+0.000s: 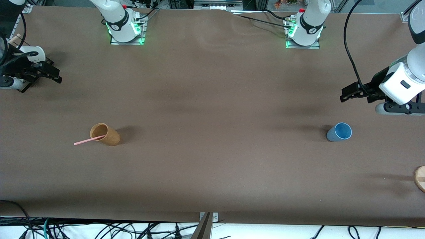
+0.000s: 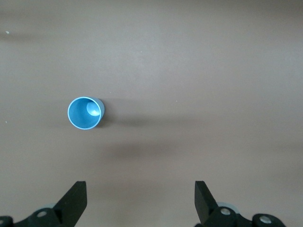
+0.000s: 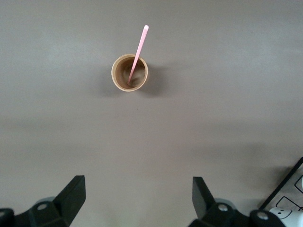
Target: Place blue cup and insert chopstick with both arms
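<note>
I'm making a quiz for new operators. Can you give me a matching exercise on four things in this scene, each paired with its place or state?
Things:
1. blue cup
2. chopstick
3. tan-brown cup
4. left gripper

Places or states:
A. leaning out of a cup, one end inside it
B. open, empty, up over the table at the left arm's end
C. standing upright and empty toward the left arm's end
D. standing toward the right arm's end, holding a stick

Pairs: 1-C, 2-A, 3-D, 4-B
</note>
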Action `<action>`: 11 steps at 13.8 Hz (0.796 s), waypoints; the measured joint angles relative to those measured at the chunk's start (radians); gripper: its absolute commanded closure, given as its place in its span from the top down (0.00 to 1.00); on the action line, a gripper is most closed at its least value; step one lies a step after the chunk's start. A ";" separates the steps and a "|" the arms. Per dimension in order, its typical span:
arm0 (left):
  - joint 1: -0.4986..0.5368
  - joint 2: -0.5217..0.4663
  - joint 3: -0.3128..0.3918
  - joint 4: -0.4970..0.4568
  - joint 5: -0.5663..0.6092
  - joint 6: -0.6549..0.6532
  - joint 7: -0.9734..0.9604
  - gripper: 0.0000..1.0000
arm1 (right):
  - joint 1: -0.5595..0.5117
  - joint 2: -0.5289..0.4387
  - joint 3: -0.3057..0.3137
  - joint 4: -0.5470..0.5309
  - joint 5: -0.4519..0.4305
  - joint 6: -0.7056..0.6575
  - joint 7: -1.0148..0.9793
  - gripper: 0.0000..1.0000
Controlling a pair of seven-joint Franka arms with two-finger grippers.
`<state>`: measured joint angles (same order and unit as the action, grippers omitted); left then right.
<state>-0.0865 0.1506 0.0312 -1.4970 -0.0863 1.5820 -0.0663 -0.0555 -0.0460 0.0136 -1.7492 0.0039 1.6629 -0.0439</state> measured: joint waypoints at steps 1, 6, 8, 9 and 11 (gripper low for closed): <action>-0.001 -0.001 -0.003 0.000 0.000 -0.002 0.000 1.00 | 0.000 0.000 0.000 0.000 0.000 0.000 0.000 1.00; -0.005 -0.008 -0.028 0.000 0.000 -0.003 -0.002 1.00 | 0.000 0.000 0.000 0.001 -0.002 0.000 0.000 1.00; -0.001 -0.009 -0.028 0.000 0.000 -0.004 -0.003 1.00 | 0.000 0.000 0.000 0.001 -0.002 0.000 0.000 1.00; 0.002 -0.009 -0.027 0.000 0.000 -0.007 -0.003 1.00 | 0.000 0.000 0.000 0.001 -0.002 0.000 0.000 1.00; 0.006 -0.009 -0.024 0.000 0.000 -0.016 -0.003 1.00 | 0.000 0.000 0.000 0.001 -0.002 0.000 0.000 1.00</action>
<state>-0.0803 0.1420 0.0070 -1.4970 -0.0863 1.5662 -0.0690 -0.0555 -0.0460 0.0136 -1.7481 0.0021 1.6629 -0.0439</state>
